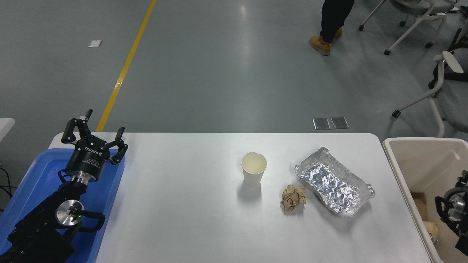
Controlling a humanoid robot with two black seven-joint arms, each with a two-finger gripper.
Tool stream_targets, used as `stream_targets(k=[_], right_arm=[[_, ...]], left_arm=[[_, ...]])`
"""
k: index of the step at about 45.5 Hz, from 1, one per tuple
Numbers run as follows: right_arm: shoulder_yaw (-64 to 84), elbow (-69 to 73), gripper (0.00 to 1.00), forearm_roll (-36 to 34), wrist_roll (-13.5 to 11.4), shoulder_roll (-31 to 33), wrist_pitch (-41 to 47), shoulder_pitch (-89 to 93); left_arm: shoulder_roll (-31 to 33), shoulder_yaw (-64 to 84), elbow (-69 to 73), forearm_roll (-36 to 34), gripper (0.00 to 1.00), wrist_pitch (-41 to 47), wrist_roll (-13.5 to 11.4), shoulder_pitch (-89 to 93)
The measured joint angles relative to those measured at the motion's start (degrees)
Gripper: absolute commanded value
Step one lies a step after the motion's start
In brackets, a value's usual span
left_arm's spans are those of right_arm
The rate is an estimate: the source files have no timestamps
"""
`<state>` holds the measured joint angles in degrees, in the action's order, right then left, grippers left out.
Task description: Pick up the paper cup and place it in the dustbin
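Note:
The paper cup [253,168] stands upright on the white table [182,219], a little right of the middle, with nothing touching it. The cream dustbin [406,144] stands off the table's right edge. My right arm [453,206] comes in at the right edge over the dustbin, far right of the cup; its gripper is mostly cut off by the picture's edge. My left gripper [105,120] is open and empty, parked over the blue tray [36,175] at the lower left.
A crumpled brown paper ball [293,198] and a crinkled silver foil tray [334,181] lie between the cup and the dustbin. The dustbin holds some brown scraps [431,228]. A person's legs [331,22] and office chairs [444,73] are beyond the table.

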<state>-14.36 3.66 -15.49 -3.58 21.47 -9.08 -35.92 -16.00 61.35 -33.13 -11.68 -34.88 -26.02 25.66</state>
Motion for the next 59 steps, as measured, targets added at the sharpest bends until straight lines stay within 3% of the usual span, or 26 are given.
stream_targets(k=[25, 38, 59], right_arm=[[17.98, 4.96, 1.00, -0.03, 0.07, 6.26, 0.69, -11.30], [37.78, 18.74, 1.00, 0.75, 0.06, 10.39, 0.97, -28.74], [56.32, 50.01, 1.00, 9.90, 0.03, 7.06, 12.29, -57.37]], left_arm=[[0.00, 0.00, -0.01, -0.03, 0.98, 0.00, 0.00, 0.00], [0.00, 0.00, -0.01, -0.03, 0.98, 0.00, 0.00, 0.00], [0.00, 0.00, 0.01, -0.01, 0.98, -0.01, 0.10, 0.00]])
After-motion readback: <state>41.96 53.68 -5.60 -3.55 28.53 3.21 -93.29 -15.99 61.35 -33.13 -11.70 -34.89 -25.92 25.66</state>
